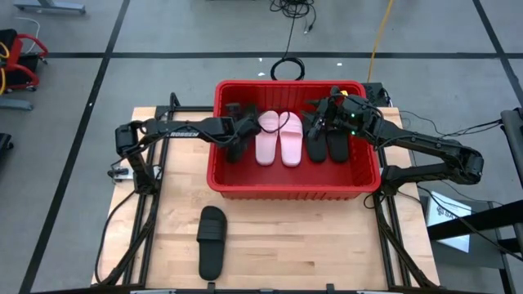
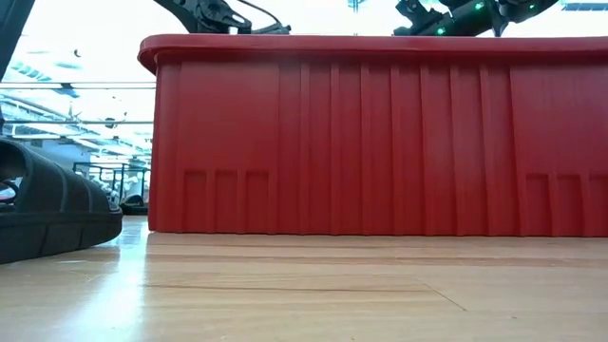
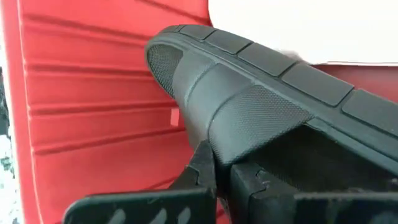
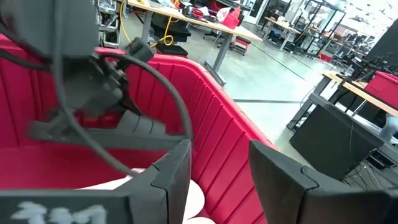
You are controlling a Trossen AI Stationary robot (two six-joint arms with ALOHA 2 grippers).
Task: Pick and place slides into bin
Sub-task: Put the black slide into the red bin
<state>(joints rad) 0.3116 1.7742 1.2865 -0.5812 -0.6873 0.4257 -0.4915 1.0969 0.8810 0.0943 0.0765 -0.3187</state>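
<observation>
A red bin (image 1: pixel 292 186) sat at the far middle of the wooden table (image 1: pixel 327 245). Inside lay two pink slides (image 1: pixel 279 137) with two black slides (image 1: pixel 326 140) to their right. The left gripper (image 1: pixel 243 131), inside the bin's left side, was clamped on another black slide (image 3: pixel 249 118). The right gripper (image 1: pixel 323 110) hovered over the bin's far right with fingers apart, holding nothing. One black slide (image 1: pixel 212 242) remained on the table, near and left of the bin, apparently the last to collect. Nothing blocked it.
</observation>
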